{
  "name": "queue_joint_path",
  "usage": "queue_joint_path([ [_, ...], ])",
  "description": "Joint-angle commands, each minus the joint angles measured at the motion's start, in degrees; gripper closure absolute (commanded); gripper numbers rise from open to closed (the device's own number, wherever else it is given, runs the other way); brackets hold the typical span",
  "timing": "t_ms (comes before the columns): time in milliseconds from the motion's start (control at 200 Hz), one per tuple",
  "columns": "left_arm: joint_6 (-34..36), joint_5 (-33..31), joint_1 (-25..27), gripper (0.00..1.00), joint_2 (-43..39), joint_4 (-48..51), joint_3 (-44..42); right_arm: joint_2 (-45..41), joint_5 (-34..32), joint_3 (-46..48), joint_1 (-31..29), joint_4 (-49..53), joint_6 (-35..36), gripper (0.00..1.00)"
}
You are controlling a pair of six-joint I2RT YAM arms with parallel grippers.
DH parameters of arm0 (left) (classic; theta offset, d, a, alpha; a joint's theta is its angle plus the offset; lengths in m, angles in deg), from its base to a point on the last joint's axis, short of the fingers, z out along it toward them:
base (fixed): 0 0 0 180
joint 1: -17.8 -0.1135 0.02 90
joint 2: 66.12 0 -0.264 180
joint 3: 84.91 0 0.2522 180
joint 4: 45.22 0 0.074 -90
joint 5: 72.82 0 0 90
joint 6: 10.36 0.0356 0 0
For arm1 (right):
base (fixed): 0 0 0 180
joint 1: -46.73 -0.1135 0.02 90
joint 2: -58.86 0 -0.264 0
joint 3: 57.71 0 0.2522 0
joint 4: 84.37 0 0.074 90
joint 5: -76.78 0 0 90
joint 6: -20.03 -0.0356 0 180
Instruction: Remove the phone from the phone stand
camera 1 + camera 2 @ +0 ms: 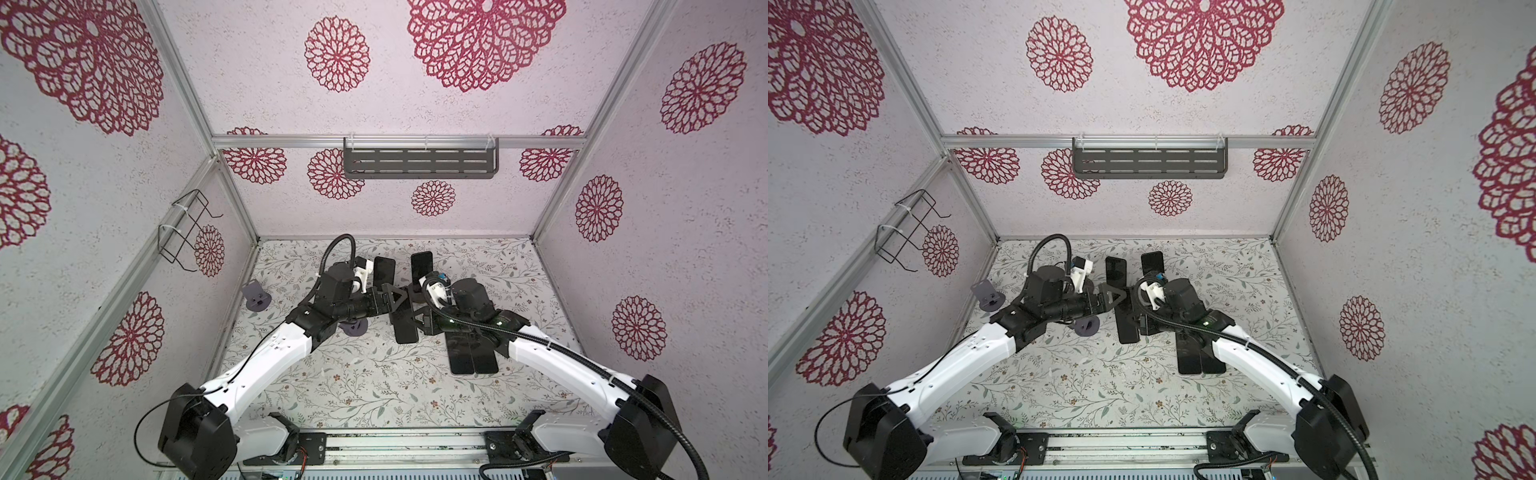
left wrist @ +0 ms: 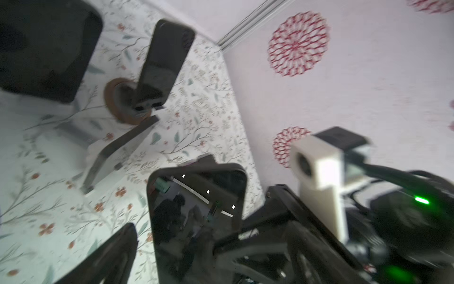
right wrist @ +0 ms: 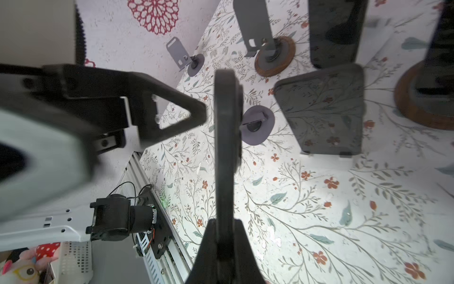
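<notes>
My right gripper [image 1: 415,322] [image 3: 227,236] is shut on the lower end of a black phone [image 1: 403,328] [image 3: 227,147], which I see edge-on in the right wrist view, held above the floral mat. My left gripper [image 1: 399,297] [image 2: 196,258] stands open around the same phone [image 2: 196,221], and its fingers [image 3: 172,110] are apart from the phone's sides. An empty grey phone stand [image 1: 353,326] [image 3: 258,123] sits on the mat just beside and below the left arm.
Two more black phones [image 1: 383,270] [image 1: 422,264] stand upright behind the grippers, one on a wooden-based stand [image 2: 122,103]. Two phones [image 1: 473,353] lie flat under the right arm. Another empty grey stand [image 1: 257,297] sits at the left wall. A shelf [image 1: 419,164] hangs on the back wall.
</notes>
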Motion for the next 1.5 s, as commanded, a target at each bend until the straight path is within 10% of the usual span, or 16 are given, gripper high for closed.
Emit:
queue_joint_path([
  [0, -5.76, 9.07, -2.02, 0.03, -0.63, -16.49, -3.71, -6.75, 3.44, 0.66, 4.67, -0.89, -0.91, 1.00],
  [480, -28.78, 18.91, 2.23, 0.23, 16.94, -72.55, -11.57, -15.16, 28.61, 11.84, 19.18, -23.48, -15.56, 1.00],
  [751, -25.65, 19.13, 5.10, 0.35, 21.24, -67.91, -9.34, -12.78, 30.54, 11.82, 19.66, -27.71, -17.22, 1.00],
  [1201, -25.65, 18.83, 5.56, 0.89, 22.12, -70.35, -9.20, -8.69, 32.45, 12.28, 20.09, -33.59, -20.50, 1.00],
  [1491, -19.01, 14.58, 5.62, 1.00, 20.65, -57.31, -7.44, -9.36, 30.84, 10.54, 22.89, -23.08, -14.47, 0.55],
])
